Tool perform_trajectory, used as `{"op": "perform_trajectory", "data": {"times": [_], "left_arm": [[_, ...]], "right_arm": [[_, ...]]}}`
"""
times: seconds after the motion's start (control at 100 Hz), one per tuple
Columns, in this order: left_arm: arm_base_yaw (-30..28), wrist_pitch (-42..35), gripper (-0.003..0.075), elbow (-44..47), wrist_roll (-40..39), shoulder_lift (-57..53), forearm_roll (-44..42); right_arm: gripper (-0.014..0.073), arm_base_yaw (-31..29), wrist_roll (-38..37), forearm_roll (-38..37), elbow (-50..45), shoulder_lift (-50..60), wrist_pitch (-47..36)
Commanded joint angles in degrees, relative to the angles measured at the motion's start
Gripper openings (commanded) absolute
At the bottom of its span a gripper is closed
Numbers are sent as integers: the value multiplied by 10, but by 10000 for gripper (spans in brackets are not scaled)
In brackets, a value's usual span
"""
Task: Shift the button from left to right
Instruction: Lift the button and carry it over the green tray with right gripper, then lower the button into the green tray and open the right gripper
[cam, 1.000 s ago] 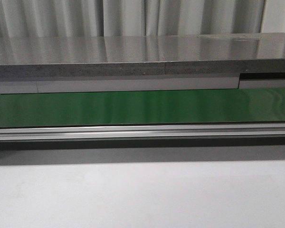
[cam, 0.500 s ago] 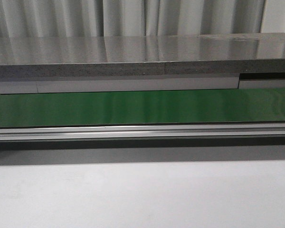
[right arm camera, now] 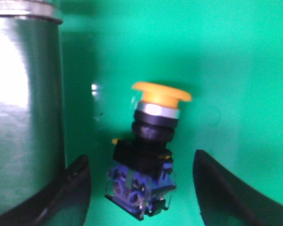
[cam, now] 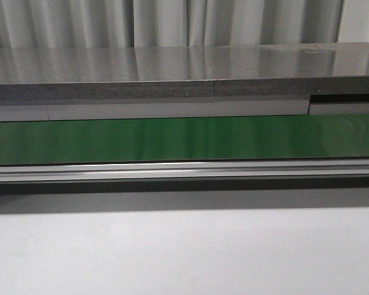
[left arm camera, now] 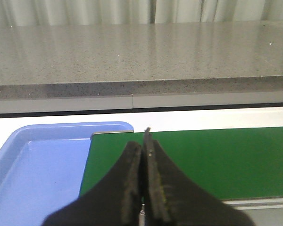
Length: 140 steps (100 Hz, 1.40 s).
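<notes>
The button (right arm camera: 148, 153) shows only in the right wrist view: a yellow mushroom cap, a silver ring, a black neck and a blue-and-black boxy body, lying on the green belt (right arm camera: 226, 56). My right gripper (right arm camera: 141, 188) is open, its two dark fingers (right arm camera: 73, 188) standing on either side of the button's body without touching it. My left gripper (left arm camera: 144, 155) is shut and empty, above the end of the green belt (left arm camera: 217, 160) by a blue tray (left arm camera: 37, 165). In the front view neither the button nor a gripper shows.
A shiny metal cylinder (right arm camera: 23, 108) stands close beside the button and one right finger. The front view shows the green belt (cam: 184, 138), its aluminium rail (cam: 184, 170), a grey counter (cam: 172, 74) behind and a white table (cam: 184, 252) in front.
</notes>
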<state>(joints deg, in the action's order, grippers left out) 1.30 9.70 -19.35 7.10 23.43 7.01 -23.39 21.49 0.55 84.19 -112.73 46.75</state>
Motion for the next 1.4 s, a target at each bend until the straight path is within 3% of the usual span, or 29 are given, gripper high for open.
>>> {"op": "perform_trajectory", "data": {"times": [0.0,0.45,0.82,1.21,1.39], "left_arm": [[3,-44,-20,-16,0,2,6],[3,-44,-20,-16,0,2,6],[3,-44,-20,-16,0,2,6],[3,-44,-20,-16,0,2,6],[3,-44,-20,-16,0,2,6]], "right_arm": [[493,-4,5,-5,18,32,-14],[489,-4,-45,-5,30,54,-15],[489,5,-45,100,30,145,-44],[489,109,-39,127,17,254,-52],[489,151,-35,127,-56,321,-97]]}}
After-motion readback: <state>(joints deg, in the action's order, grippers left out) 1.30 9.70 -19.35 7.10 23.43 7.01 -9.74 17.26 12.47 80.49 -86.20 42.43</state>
